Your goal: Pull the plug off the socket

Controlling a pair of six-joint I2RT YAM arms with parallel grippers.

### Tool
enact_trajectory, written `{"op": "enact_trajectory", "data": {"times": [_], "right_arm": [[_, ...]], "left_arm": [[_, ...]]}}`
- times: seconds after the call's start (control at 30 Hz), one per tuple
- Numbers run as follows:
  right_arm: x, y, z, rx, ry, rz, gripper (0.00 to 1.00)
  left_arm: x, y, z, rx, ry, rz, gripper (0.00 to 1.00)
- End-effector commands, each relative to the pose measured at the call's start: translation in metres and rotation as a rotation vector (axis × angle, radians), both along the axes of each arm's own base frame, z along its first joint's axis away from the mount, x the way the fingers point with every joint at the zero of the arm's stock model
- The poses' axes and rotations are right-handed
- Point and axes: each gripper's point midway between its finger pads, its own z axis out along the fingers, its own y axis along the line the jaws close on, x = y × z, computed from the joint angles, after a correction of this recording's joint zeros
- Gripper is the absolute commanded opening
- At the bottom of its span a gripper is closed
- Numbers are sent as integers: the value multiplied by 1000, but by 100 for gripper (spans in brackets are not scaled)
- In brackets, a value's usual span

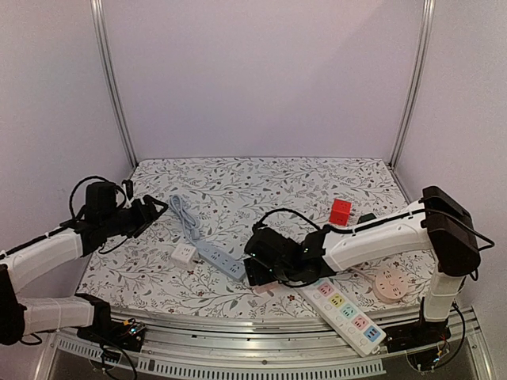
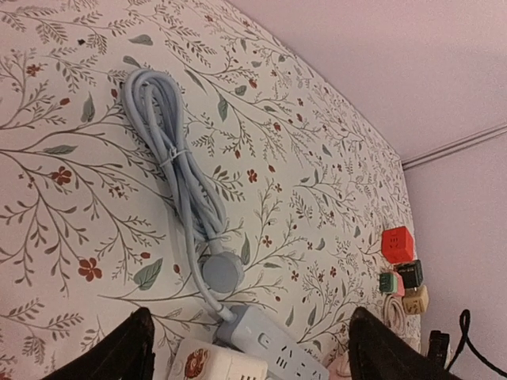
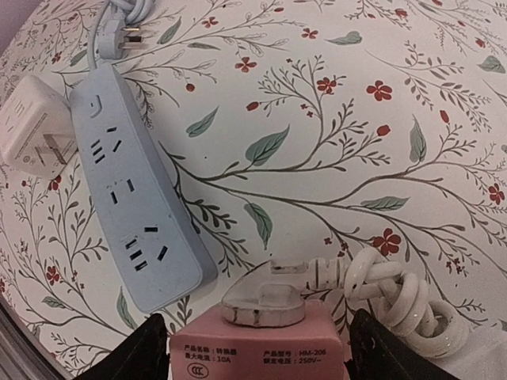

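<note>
A white plug [image 3: 265,305] sits pushed into the top of a pink socket block [image 3: 257,352], and its coiled white cord [image 3: 396,305] lies to the right. My right gripper [image 3: 257,318] is open, with one finger on each side of the pink block and a thin gap at each. In the top view, this gripper [image 1: 265,277] is low over the pink block [image 1: 261,290]. My left gripper [image 2: 251,317] is open and holds nothing, hovering to the left of the blue power strip [image 2: 269,340]. A white adapter [image 3: 32,127] lies beside the strip with its prongs showing.
The blue strip's bundled cable [image 2: 170,150] and its own plug [image 2: 222,271] lie on the floral cloth. A white strip with coloured outlets [image 1: 348,309] juts over the front edge. A red cube [image 1: 341,210] and a round beige socket [image 1: 390,283] sit at right.
</note>
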Motion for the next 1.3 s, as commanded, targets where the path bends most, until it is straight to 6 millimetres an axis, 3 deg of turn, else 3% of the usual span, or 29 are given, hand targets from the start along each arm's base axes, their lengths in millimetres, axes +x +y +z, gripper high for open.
{"op": "enact_trajectory", "data": {"times": [0.0, 0.13, 0.27, 0.4, 0.53, 0.67, 0.97, 1.27], "right_arm": [[-1, 4, 5, 14, 4, 2, 82], [0, -2, 25, 33, -35, 5, 94], [2, -17, 54, 68, -76, -7, 97], [10, -42, 67, 96, -81, -47, 96], [22, -68, 56, 71, -57, -55, 87], [29, -80, 33, 74, 15, 23, 84], [37, -81, 12, 39, 46, 205, 75], [36, -66, -10, 0, 81, 307, 68]], "left_arm": [[-29, -12, -14, 10, 70, -63, 83], [-42, -25, -10, 12, 69, -103, 83], [-52, -39, -3, -8, 60, -121, 83], [-63, -60, -1, -9, 59, -162, 83], [-75, -80, -3, -13, 67, -203, 83], [-84, -96, -8, -7, 75, -230, 83], [-93, -124, -15, 17, 102, -285, 82], [-94, -126, -15, 19, 113, -274, 82]]}}
